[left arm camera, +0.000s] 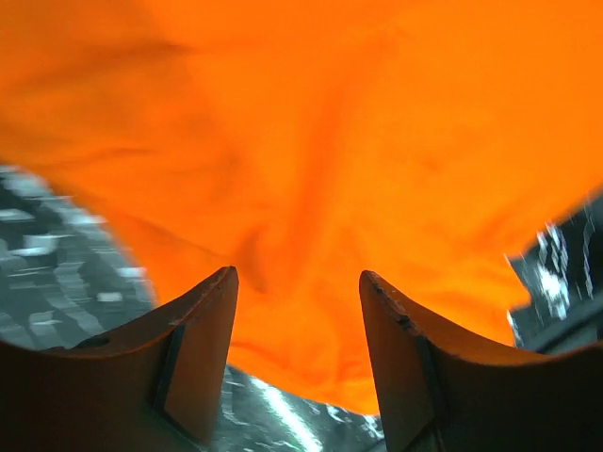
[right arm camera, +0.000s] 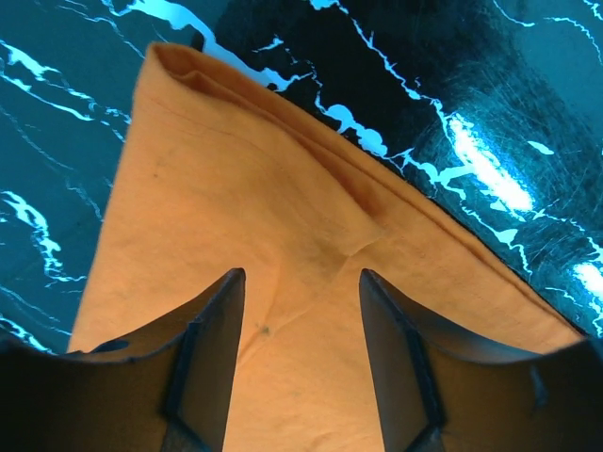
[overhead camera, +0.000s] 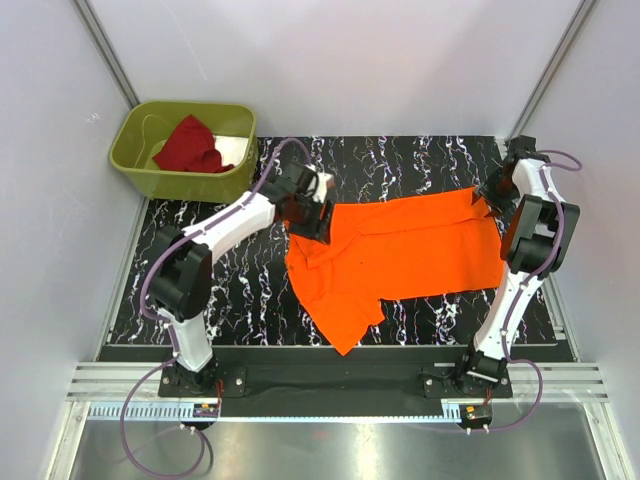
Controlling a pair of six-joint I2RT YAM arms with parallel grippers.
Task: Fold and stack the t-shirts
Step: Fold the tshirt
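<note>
While open over the orange shirt (overhead camera: 400, 250), gripping nothing with left gripper (left arm camera: 297, 275) or right gripper (right arm camera: 300, 273). Could pinch one layer only, skewing the fold.

Left hand (left arm camera: 299, 275) and right hand (right arm camera: 301, 274) agape

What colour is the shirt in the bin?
The shirt is dark red, clearest in the top view.

I read a bright orange t-shirt (overhead camera: 410, 248) on the black mat (overhead camera: 240, 290) veined with white; at its far left corner, a dark red t-shirt (overhead camera: 190, 146) in the olive-green bin (overhead camera: 170, 186).
</note>
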